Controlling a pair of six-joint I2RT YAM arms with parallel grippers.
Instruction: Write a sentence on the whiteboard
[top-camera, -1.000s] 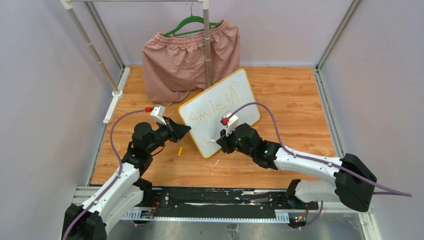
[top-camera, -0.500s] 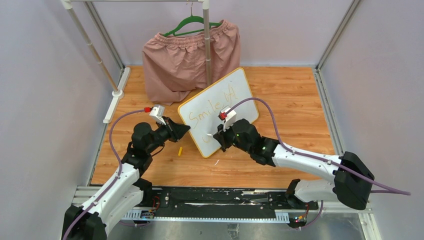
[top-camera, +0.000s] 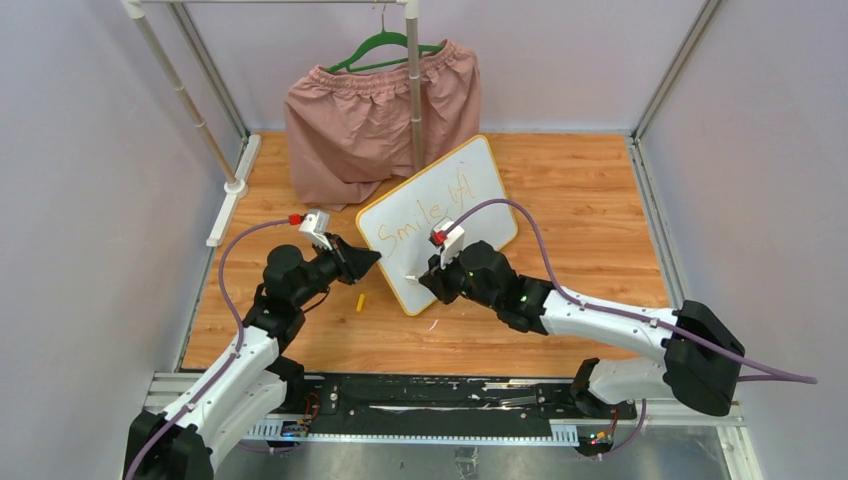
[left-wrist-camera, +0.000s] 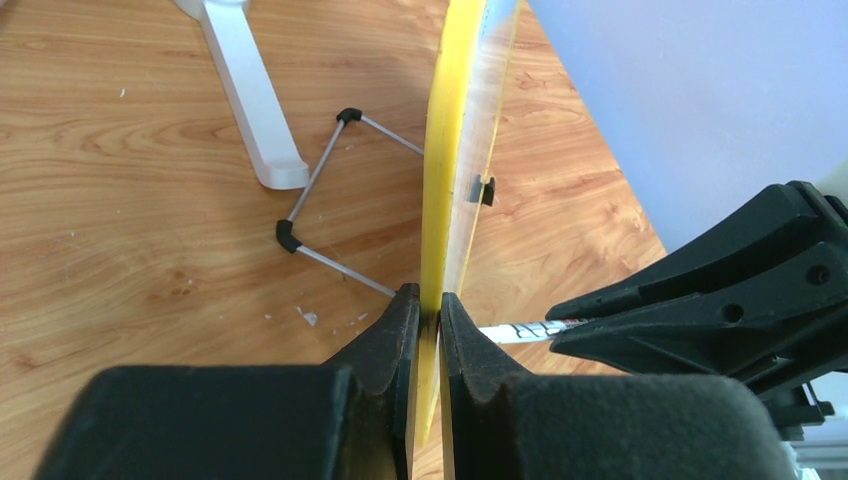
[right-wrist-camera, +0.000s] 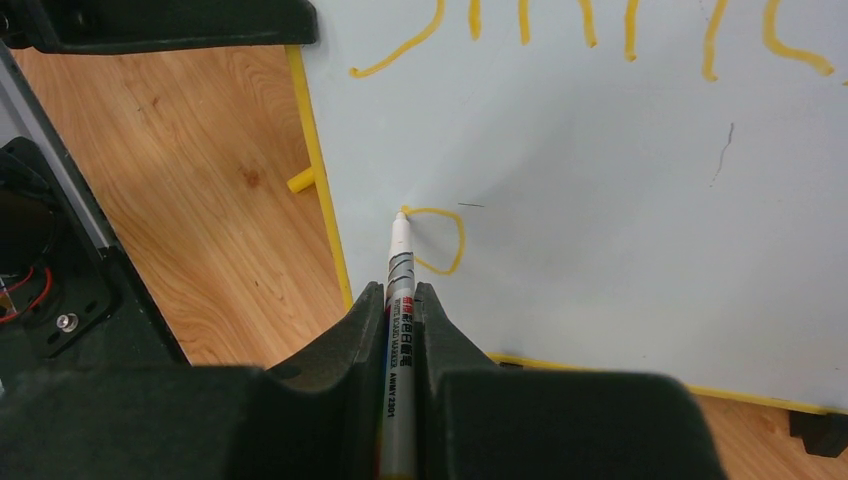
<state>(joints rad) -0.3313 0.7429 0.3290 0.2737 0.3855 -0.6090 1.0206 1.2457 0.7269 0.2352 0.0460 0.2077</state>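
- Wood-grain counter (top-camera: 590, 220), walled in pale lilac, carries everything, with both arm bases at its near edge.
- Right pincer (right-wrist-camera: 400, 292) is closed on the one marker (right-wrist-camera: 397, 262). The barrel lies along the slot between the fingers, so the tip juts ahead and touches the board at the start of an orange loop.
- Left pincer (left-wrist-camera: 428, 300) is clamped on the board's yellow edge, one finger on each face. I judge this steadies the board against the push of writing.
- One whiteboard (top-camera: 440, 215) stands tilted back on a wire prop at mid-counter, turned diagonally, its face toward the right arm.
- On it, the sentence (top-camera: 410, 222) has a top line reading "Smile" plus strokes I cannot read from above. The second line has only that single loop, so the writing looks far from finished.
- Beyond the board hang one pair of pink shorts (top-camera: 380, 110) on one green hanger (top-camera: 385, 45).
- One small yellow piece (top-camera: 361, 300), possibly the marker's cap, lies just beside the board's near-left corner.
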